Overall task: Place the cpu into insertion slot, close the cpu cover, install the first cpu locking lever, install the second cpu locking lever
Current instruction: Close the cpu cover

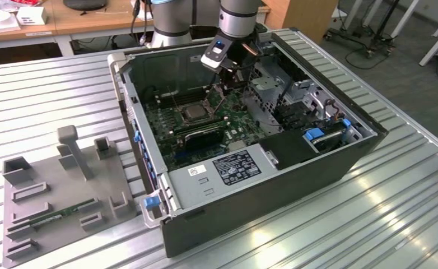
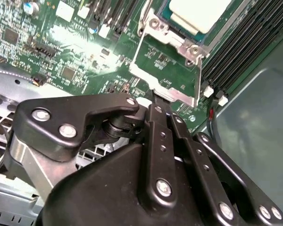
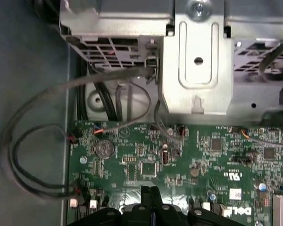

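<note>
On the exterior view's left a grey fixture tray (image 1: 62, 185) lies on the slatted counter (image 1: 398, 213) with a green memory stick (image 1: 55, 216) in it, well apart from the work. Next comes the open computer case (image 1: 339, 168), its green motherboard (image 1: 167, 126) facing up.

The insertion slot (image 1: 196, 114) sits near the board's middle. The cpu (image 2: 198, 13) is already lying in it, pale face up. The cpu cover (image 2: 179, 41) is swung open, leaving the chip uncovered.

The tool (image 1: 223, 89) hangs just to the exterior view's right of the slot and close above the board. Its fingers are pressed together, and nothing can be seen between them in either wrist view (image 2: 160, 104) (image 3: 152, 190).

In the second wrist view the slot lies straight ahead of the fingertips. Two thin side arms of the raised cpu cover run lengthwise from the slot's corners back towards the tool. A flat silvery tab (image 2: 172, 94) joins them right at the fingertips. I cannot tell whether the tips touch it.

Further right stands a metal cage (image 1: 268, 103).
</note>
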Robot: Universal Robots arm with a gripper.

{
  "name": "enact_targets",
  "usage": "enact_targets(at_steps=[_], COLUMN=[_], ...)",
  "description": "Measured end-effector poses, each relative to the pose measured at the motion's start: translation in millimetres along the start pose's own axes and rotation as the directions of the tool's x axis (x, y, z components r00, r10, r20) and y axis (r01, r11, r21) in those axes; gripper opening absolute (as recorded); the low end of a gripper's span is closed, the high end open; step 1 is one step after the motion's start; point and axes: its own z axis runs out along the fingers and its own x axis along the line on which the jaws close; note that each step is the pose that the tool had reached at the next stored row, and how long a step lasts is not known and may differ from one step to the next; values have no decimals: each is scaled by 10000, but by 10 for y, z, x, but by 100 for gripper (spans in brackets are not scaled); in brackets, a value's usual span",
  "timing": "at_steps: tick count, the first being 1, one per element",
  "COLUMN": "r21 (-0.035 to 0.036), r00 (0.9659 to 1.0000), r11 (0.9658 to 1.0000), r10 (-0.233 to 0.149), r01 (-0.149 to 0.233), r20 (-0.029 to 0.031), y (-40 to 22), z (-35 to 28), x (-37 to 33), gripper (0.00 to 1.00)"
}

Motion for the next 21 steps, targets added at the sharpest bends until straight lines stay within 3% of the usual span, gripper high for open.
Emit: enact_targets(at_steps=[10,21], r21=[-10,-28], r00=[10000,10000], r11=[10000,10000], r10=[0,1], r01=[0,0], r20=[10,28], y=[-163,-390], z=[5,17], x=[2,4], gripper=[11,11])
